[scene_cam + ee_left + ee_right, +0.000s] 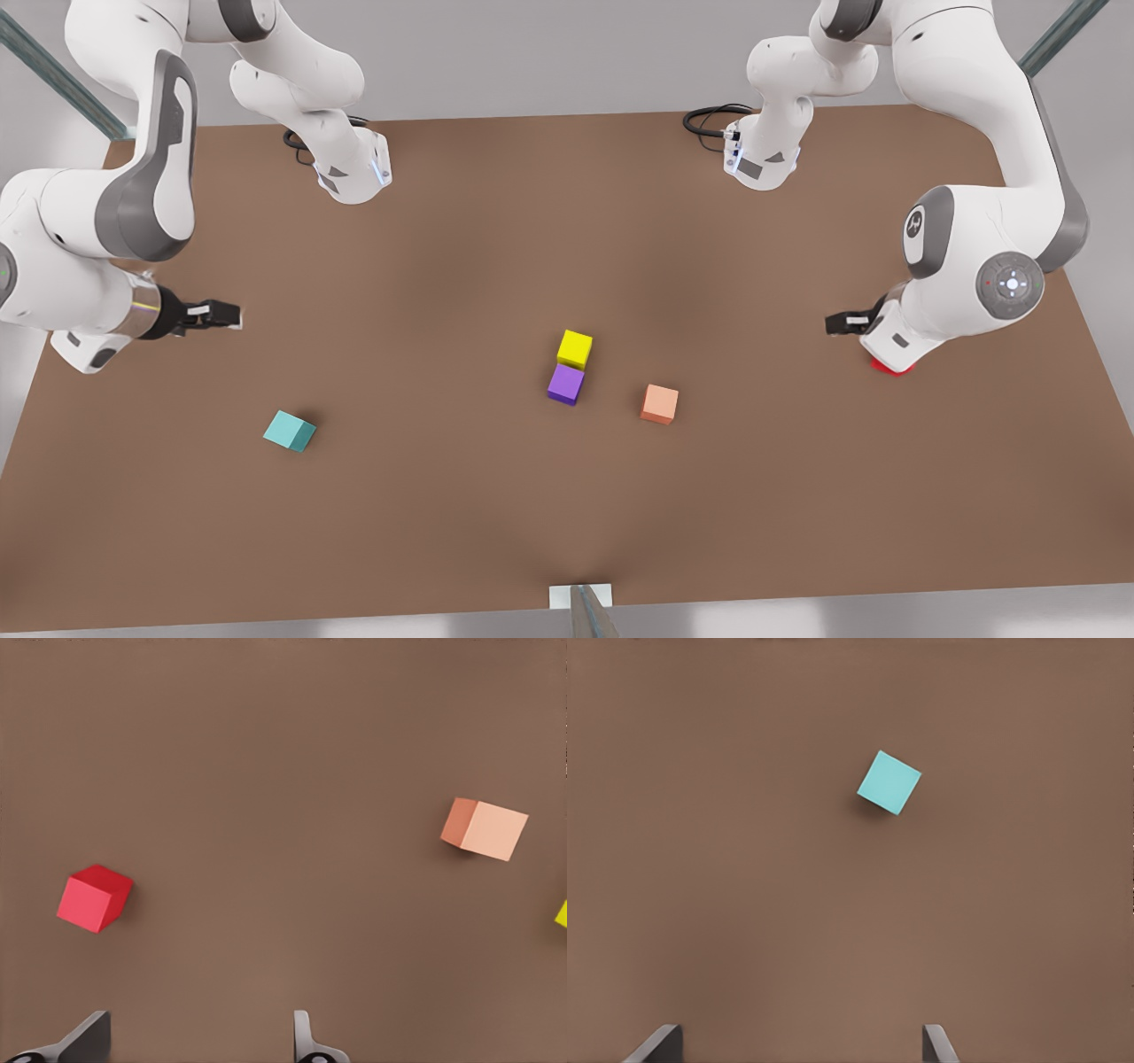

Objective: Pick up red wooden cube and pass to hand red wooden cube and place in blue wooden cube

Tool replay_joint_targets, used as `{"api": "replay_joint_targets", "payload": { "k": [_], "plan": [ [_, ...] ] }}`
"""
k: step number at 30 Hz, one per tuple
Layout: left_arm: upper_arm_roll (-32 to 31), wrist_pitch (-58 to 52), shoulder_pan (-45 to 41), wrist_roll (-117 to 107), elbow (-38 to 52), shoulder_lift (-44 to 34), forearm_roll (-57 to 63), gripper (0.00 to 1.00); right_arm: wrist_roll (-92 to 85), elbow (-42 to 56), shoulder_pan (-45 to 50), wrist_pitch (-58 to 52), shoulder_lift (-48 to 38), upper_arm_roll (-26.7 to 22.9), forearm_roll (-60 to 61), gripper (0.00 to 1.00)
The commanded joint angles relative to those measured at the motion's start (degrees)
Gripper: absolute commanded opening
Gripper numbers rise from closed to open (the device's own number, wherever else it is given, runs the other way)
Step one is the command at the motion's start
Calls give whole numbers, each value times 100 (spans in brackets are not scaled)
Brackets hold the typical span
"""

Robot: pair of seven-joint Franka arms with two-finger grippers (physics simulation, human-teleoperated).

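Front view: the left gripper (pixel 842 322) hovers at the front view's right beside the red wooden cube (pixel 889 368); the blue wooden cube (pixel 290 431) lies far left, near the waiting right gripper (pixel 226 315).

Left wrist view: fingers (pixel 89 1038) spread; next, I judge, centre over red.

Right wrist view: fingers (pixel 657 1044) spread.

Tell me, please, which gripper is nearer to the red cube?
The left gripper. It hangs open above the table close beside the red cube, on the front view's right. The right gripper waits open on the front view's left, nearer the teal cube.
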Motion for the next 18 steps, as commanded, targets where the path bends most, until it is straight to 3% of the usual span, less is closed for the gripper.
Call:
{"api": "replay_joint_targets", "payload": {
  "k": [1, 4, 5, 8, 12, 15, 17, 18],
  "plan": [
    [-7, 414, 1, -176, 3, -7, 28, 100, -288, 3, -13, 294, -4, -4, 4, 100],
    [387, 405, 1, -220, -93, 45, 19, 100, -296, 3, -22, 285, 4, -4, 13, 100],
    [940, 658, 1, -220, -251, 54, 19, 100, -296, 3, -22, 285, 4, -4, 4, 100],
    [1952, 2249, 1, -1002, -1534, 46, -201, 100, -358, 3, -48, 250, 13, -4, 31, 100],
    [2216, 4025, 27, -2198, -2616, 160, -209, 100, -358, -6, -30, 250, 48, -4, 22, 100],
    [2251, 4334, 71, -2145, -2853, 248, -438, 100, -358, 3, -39, 250, 57, -13, 31, 100],
    [2322, 4290, 265, 2412, -3125, 230, -438, 98, -349, -6, -48, 250, 57, -13, 66, 100],
    [2094, 4290, 247, 3654, -3310, 230, -438, 99, -323, -6, -39, 258, 66, -13, 66, 100]
  ]
}}
